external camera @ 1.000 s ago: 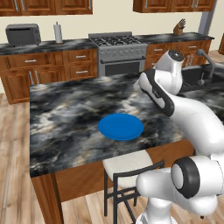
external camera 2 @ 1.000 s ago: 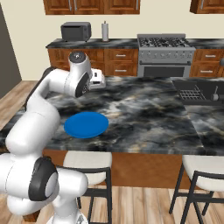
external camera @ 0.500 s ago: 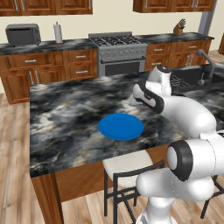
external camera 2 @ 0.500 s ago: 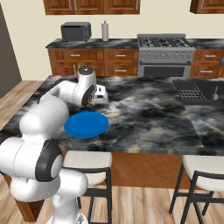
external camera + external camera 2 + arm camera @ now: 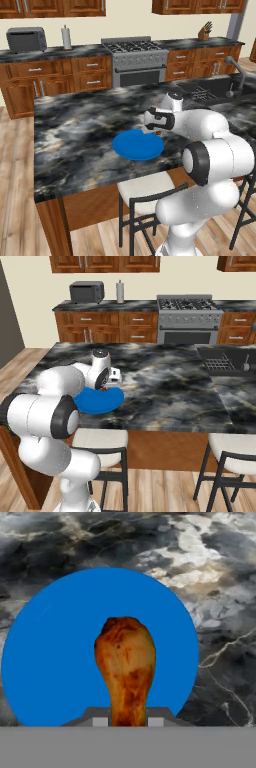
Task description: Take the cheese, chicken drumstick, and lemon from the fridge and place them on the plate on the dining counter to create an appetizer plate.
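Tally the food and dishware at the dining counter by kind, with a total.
Chicken drumstick, held in the tool over the plate: 1
Blue plate on the dining counter: 1
Total: 2

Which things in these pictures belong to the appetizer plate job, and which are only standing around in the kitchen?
Belong to the job:
- chicken drumstick, gripped over the plate
- plate
- dining counter
- gripper

Only standing around:
- toaster oven
- paper towel roll
- stove
- knife block
- stool
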Controlling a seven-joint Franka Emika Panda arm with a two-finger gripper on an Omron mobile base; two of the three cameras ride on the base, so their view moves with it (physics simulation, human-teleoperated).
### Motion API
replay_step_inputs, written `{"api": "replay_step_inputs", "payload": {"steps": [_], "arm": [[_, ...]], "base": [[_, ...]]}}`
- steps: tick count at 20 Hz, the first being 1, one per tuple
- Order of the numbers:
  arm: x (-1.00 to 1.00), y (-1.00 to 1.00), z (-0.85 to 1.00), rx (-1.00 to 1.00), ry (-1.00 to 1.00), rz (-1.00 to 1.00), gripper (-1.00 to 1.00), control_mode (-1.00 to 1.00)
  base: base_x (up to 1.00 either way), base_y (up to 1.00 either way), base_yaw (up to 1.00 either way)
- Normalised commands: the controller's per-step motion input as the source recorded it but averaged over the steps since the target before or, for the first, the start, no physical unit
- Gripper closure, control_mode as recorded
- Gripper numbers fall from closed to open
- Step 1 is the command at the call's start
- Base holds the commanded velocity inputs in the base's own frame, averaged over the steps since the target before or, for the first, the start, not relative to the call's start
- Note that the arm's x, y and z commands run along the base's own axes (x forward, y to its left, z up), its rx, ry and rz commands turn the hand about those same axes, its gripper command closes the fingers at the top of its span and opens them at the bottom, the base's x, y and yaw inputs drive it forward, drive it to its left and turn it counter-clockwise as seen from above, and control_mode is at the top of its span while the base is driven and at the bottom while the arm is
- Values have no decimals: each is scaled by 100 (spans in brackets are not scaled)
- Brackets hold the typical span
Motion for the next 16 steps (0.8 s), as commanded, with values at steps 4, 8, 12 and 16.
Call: {"api": "replay_step_inputs", "payload": {"steps": [4, 8, 12, 16], "arm": [[33, 19, -60, 0, 0, -3, 100, -100], [34, 7, -54, 0, 0, -4, 100, -100], [29, 0, -53, 0, 1, -5, 100, -100], [39, 1, -35, 0, 0, -2, -100, -100]], "base": [[0, 0, 0], [0, 0, 0], [0, 0, 0], [0, 0, 0]]}}
